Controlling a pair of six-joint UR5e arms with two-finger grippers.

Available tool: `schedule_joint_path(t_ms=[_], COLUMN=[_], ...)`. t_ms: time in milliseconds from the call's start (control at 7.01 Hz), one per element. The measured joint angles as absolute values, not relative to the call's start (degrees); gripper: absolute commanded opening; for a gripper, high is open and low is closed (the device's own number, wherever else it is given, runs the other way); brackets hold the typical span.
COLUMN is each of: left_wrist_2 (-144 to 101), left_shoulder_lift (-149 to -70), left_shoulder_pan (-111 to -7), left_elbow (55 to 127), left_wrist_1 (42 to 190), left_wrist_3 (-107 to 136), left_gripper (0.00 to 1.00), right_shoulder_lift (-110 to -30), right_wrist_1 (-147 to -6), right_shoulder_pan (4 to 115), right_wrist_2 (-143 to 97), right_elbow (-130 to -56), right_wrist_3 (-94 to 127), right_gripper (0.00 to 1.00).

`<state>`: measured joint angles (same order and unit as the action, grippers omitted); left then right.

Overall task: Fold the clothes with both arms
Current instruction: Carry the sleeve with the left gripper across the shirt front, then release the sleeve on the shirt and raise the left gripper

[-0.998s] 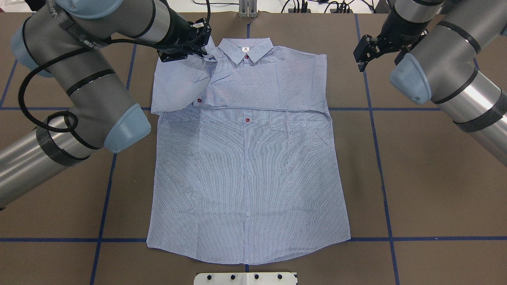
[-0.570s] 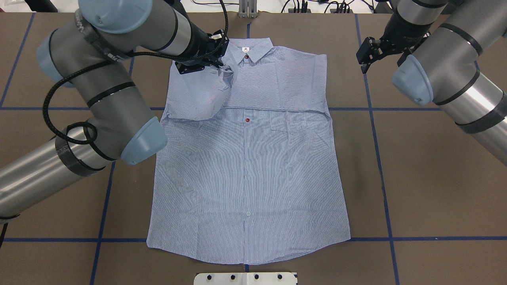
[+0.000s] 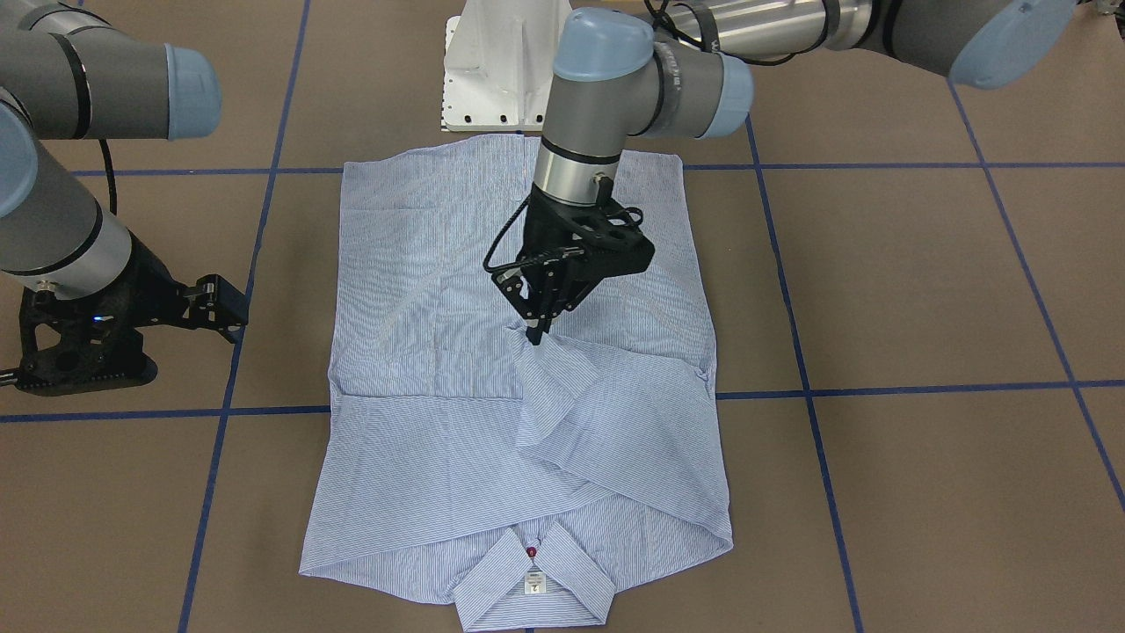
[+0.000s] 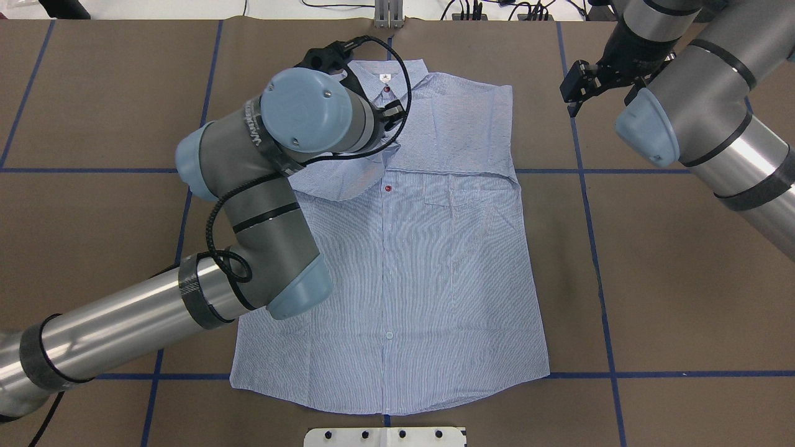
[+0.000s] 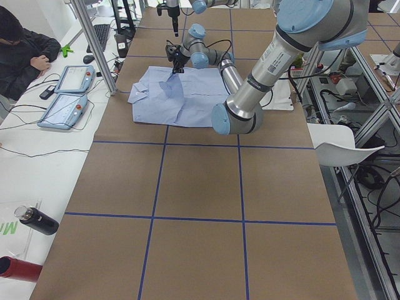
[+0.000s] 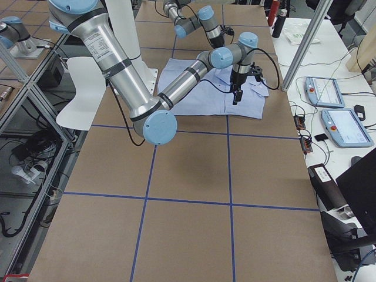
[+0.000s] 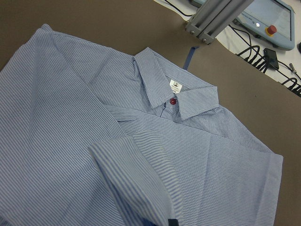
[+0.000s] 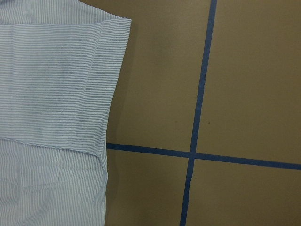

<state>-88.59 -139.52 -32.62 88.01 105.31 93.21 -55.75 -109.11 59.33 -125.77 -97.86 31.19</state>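
Observation:
The light blue striped shirt (image 4: 410, 261) lies flat, front up, on the brown table, its collar (image 4: 386, 77) on the far side. The sleeve on the right arm's side (image 4: 459, 133) lies folded across the chest. My left gripper (image 3: 536, 332) is shut on the other sleeve (image 3: 571, 413) and holds it pinched above the middle of the chest; in the overhead view my own wrist hides the fingers. The left wrist view shows the held cuff (image 7: 136, 174), collar and neck label (image 7: 175, 85). My right gripper (image 4: 574, 90) is open and empty, off the shirt's edge over bare table.
The white pedestal base (image 4: 385, 436) stands at the near edge, by the shirt's hem. An aluminium post (image 4: 388, 12) and cables are at the far edge. An operator (image 5: 19, 50) sits beside teach pendants (image 5: 65, 94). Blue tape lines (image 4: 596, 248) cross the table.
My left gripper has carried the sleeve to the right, from the shoulder toward the shirt's middle, folding it over the chest. My right gripper has barely moved.

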Motion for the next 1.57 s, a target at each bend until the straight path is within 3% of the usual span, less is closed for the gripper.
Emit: schedule_joint_path(t_ms=[570, 713, 856, 998, 1568], left_wrist_2=[-76.0, -72.8, -70.1, -68.8, -68.8], left_shoulder_lift=[-140.4, -140.3, -140.3, -140.5, -139.7], left_shoulder_pan=[-23.7, -22.1, -20.9, -20.4, -17.7], left_elbow=[85.3, 83.3, 81.3, 80.2, 80.9], left_wrist_1=[112.2, 114.5, 116.6, 117.8, 132.2], left_wrist_3=[84.9, 84.1, 83.8, 82.9, 69.0], left_gripper=[0.00, 0.09, 0.72, 1.00, 0.99], right_shoulder_lift=[-56.1, -56.1, -56.1, -56.1, -56.2], right_wrist_1=[-109.0, -109.1, -109.1, -109.1, -109.1], right_shoulder_pan=[59.3, 59.4, 59.4, 59.4, 59.4], right_wrist_2=[-125.8, -125.8, -125.8, -125.8, -125.9], right_elbow=[-97.8, -97.8, -97.8, -97.8, -97.8], right_wrist_3=[31.4, 31.5, 31.6, 31.7, 31.9], right_gripper=[1.00, 1.00, 1.00, 1.00, 1.00])
